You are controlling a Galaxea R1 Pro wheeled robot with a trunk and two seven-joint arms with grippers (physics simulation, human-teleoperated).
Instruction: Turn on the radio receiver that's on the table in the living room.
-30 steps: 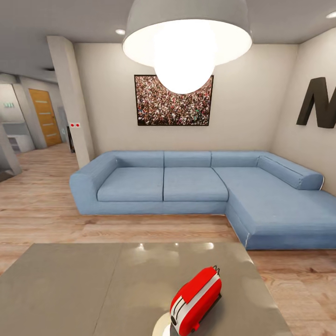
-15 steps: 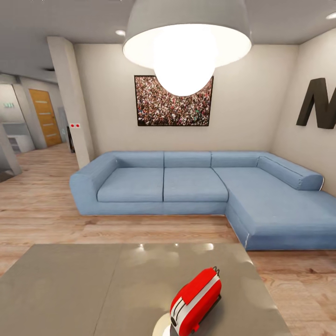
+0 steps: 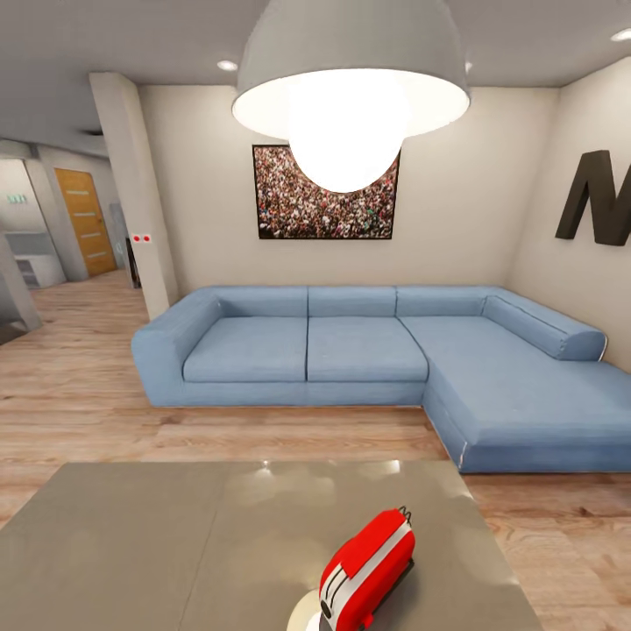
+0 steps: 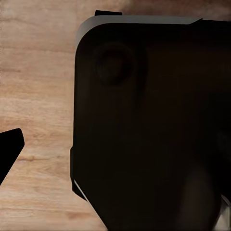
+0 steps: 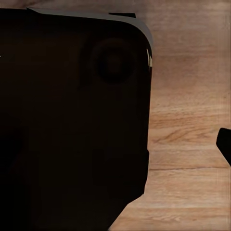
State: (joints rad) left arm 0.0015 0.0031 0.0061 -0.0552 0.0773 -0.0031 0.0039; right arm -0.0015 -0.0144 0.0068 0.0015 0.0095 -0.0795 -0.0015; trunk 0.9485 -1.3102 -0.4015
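Head view: my whole picture has slid down a little since a moment ago — the lamp (image 3: 350,88) hangs lower, and the tabletop's (image 3: 158,543) far edge sits lower too. That means my head or body moved, not the things. The radio receiver (image 3: 366,568) lies just where it did on the tabletop, tipped over at a slant, near the edge closest to me and a bit to my right. Something pale and round peeks out from under its near end. Behind the tabletop is the wood floor (image 3: 79,386) and then the blue sofa (image 3: 368,350), well apart from the radio. I think I am close enough now, so the next job is to bring an arm up to the radio's switch.

Left wrist view: I see a big dark part of my own body (image 4: 154,125) over the wood floor (image 4: 38,86). A black tip pokes in at one edge, but I cannot tell if my left jaws are spread or closed.

Right wrist view: much the same — a dark body part (image 5: 72,115) over the floor (image 5: 187,96), and a small black tip at the edge. I cannot tell how my right jaws stand. Both arms seem to hang low by my sides, well apart from the radio up on the tabletop.
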